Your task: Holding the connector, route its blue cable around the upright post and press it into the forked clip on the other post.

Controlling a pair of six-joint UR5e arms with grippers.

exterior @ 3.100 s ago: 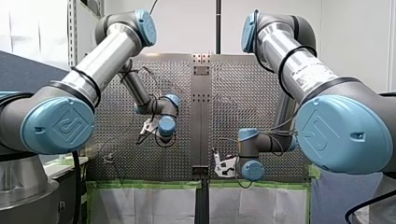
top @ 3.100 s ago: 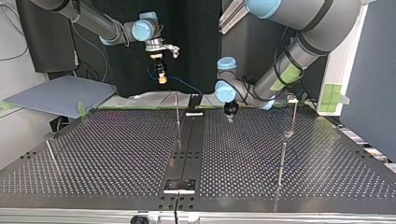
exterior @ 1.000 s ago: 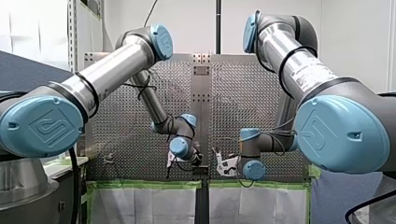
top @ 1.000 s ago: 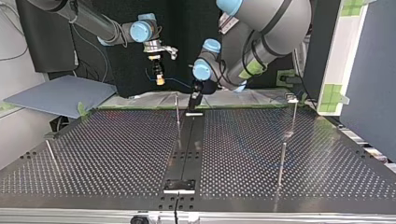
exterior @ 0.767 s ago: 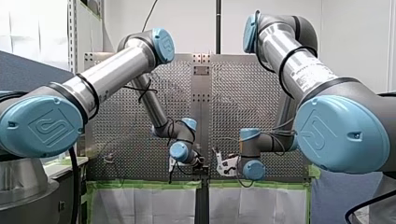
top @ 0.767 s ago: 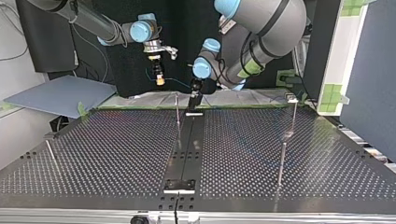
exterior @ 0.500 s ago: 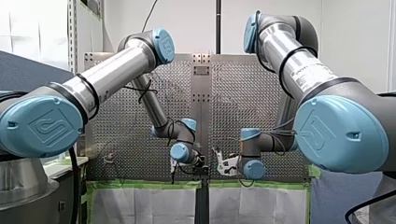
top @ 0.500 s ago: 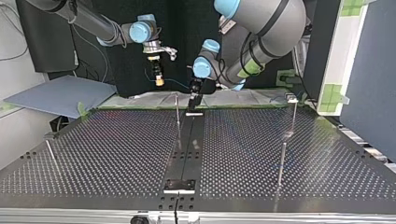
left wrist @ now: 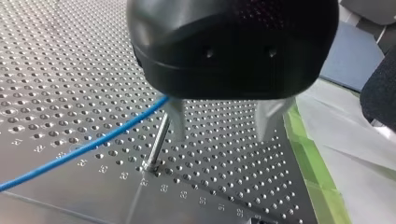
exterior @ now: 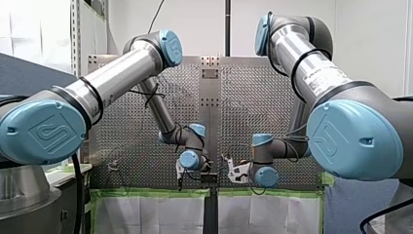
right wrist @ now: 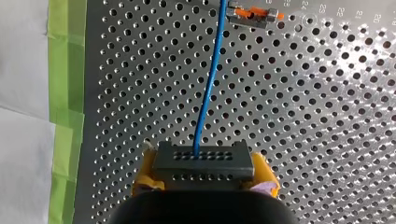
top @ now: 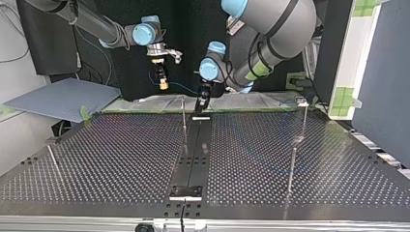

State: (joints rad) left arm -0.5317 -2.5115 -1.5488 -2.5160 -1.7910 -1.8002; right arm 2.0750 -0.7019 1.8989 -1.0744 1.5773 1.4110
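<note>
In the right wrist view my right gripper (right wrist: 205,171) is shut with its yellow pads (right wrist: 145,169) on a dark block connector (right wrist: 205,161). The blue cable (right wrist: 208,88) runs straight ahead from it past an orange and metal fitting (right wrist: 252,16) on the plate. My left gripper (left wrist: 222,137) hangs open just above the plate; the cable (left wrist: 84,147) passes beside one metal finger (left wrist: 176,122), over a thin upright post (left wrist: 157,147). In the top view my left gripper (top: 202,100) sits next to that post (top: 183,116), and my right gripper (top: 161,77) holds the connector higher up.
Further thin posts stand at the top view's right (top: 304,118) (top: 291,169) and near left (top: 52,159). A dark rail (top: 193,154) runs down the middle of the perforated table (top: 106,159). Green tape (right wrist: 65,74) and white sheeting line the edge by the arms.
My left arm has swung in to the middle post and lowered its gripper beside the cable. My right gripper with the connector has shifted slightly toward the top view's left.
</note>
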